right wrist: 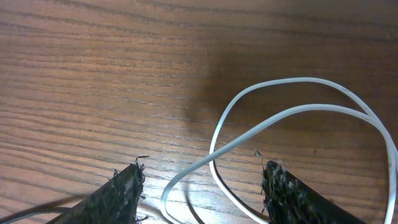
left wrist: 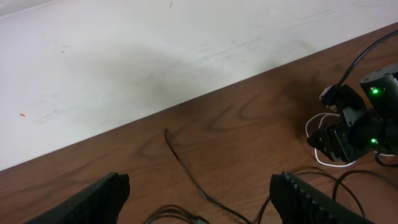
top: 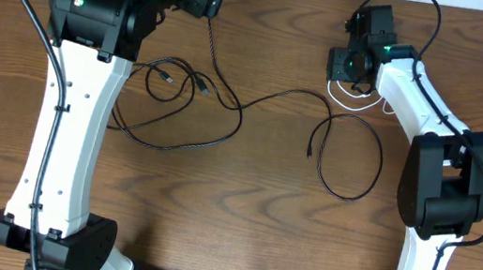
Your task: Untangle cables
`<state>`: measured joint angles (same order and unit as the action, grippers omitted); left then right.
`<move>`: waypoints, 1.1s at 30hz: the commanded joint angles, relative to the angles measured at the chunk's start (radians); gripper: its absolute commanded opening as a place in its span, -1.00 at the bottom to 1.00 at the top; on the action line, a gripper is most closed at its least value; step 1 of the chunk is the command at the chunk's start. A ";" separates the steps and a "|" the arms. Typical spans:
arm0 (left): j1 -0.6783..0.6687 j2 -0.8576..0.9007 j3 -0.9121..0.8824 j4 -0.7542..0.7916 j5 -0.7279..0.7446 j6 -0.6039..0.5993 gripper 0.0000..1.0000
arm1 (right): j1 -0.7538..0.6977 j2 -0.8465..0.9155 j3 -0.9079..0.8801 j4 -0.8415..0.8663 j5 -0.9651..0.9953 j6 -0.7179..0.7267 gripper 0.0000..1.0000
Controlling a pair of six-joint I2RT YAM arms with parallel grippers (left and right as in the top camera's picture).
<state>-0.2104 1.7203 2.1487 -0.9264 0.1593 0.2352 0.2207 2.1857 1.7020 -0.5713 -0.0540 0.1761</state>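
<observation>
Three cables lie on the worktop point(top: 240, 211): two black, one white. The white cable point(right wrist: 213, 154) sits directly under the right jaws. In the right wrist view its loops pass through the gap between the two fingertips point(right wrist: 121, 196) and curl away ahead of them, flat on the wood. Those jaws stand partly open and I see them pinching nothing; the strand lies loose between them.

The black cables are the long ones. From overhead they sprawl between the two sets of jaws. There is a cluster of loops behind the left jaws, beside the left arm point(top: 72, 130). From there a single strand runs across to one wide loop beside the right arm point(top: 434, 181), well behind the right jaws. One strand also runs up toward the left jaws; in the left wrist view it lies on the wood just ahead of them, in line with the gap. The left jaws are wide open and hold nothing.

I cannot tell whether the black strand touches the white one near the right jaws.
</observation>
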 commanded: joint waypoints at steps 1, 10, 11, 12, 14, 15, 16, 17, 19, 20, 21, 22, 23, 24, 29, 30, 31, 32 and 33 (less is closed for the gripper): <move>0.001 -0.026 0.000 -0.005 0.014 -0.008 0.54 | -0.001 0.024 0.020 -0.001 0.006 0.016 0.19; 0.001 -0.026 0.000 -0.005 0.040 -0.008 0.54 | 0.004 0.073 0.020 0.008 -0.008 0.060 0.15; 0.001 -0.026 0.000 -0.005 0.040 -0.008 0.53 | 0.005 0.075 0.020 0.008 -0.008 0.060 0.15; 0.001 -0.026 0.000 -0.005 0.040 -0.008 0.53 | 0.007 0.077 0.020 0.009 -0.008 0.060 0.15; 0.001 -0.026 0.000 -0.005 0.040 -0.008 0.53 | 0.010 0.077 0.020 0.012 -0.008 0.059 0.14; 0.001 -0.026 0.000 -0.005 0.040 -0.008 0.54 | 0.010 0.077 0.020 0.014 -0.008 0.059 0.12; 0.001 -0.026 0.000 -0.006 0.040 -0.008 0.54 | 0.010 0.077 0.020 0.014 -0.008 0.060 0.11; 0.001 -0.026 0.000 -0.008 0.040 -0.008 0.53 | 0.010 0.077 0.020 0.014 -0.009 0.059 0.11; 0.001 -0.026 0.000 -0.008 0.040 -0.008 0.54 | 0.010 0.077 0.020 0.010 -0.009 0.059 0.06; 0.001 -0.026 0.000 -0.008 0.040 -0.008 0.54 | 0.010 0.077 0.020 0.010 -0.013 0.059 0.01; 0.001 -0.026 0.000 -0.008 0.040 -0.008 0.54 | 0.010 0.077 0.020 0.011 -0.018 0.059 -0.03; 0.001 -0.026 0.000 -0.008 0.040 -0.008 0.54 | 0.011 0.077 0.020 0.011 -0.026 0.059 -0.10; 0.001 -0.026 0.000 -0.008 0.040 -0.008 0.54 | 0.011 0.077 0.020 0.012 -0.032 0.060 -0.22; 0.001 -0.026 0.000 -0.008 0.040 -0.008 0.53 | 0.011 0.077 0.020 0.014 -0.036 0.064 -0.38; 0.001 -0.026 0.000 -0.008 0.040 -0.008 0.53 | 0.016 0.077 0.020 0.011 -0.069 0.067 -0.98; 0.001 -0.026 0.000 -0.008 0.040 -0.008 0.54 | 0.018 0.077 0.020 0.011 -0.071 0.067 -0.98; 0.001 -0.026 0.000 -0.008 0.040 -0.008 0.54 | 0.020 0.077 0.020 0.012 -0.078 0.066 -0.98; 0.001 -0.026 0.000 -0.008 0.040 -0.008 0.54 | 0.023 0.077 0.020 0.014 -0.093 0.065 -0.98; 0.001 -0.026 0.000 -0.008 0.040 -0.008 0.53 | 0.026 0.077 0.020 0.023 -0.121 0.062 -0.98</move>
<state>-0.2104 1.7199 2.1487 -0.9329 0.1860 0.2352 0.2298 2.2547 1.7027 -0.5591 -0.1112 0.2371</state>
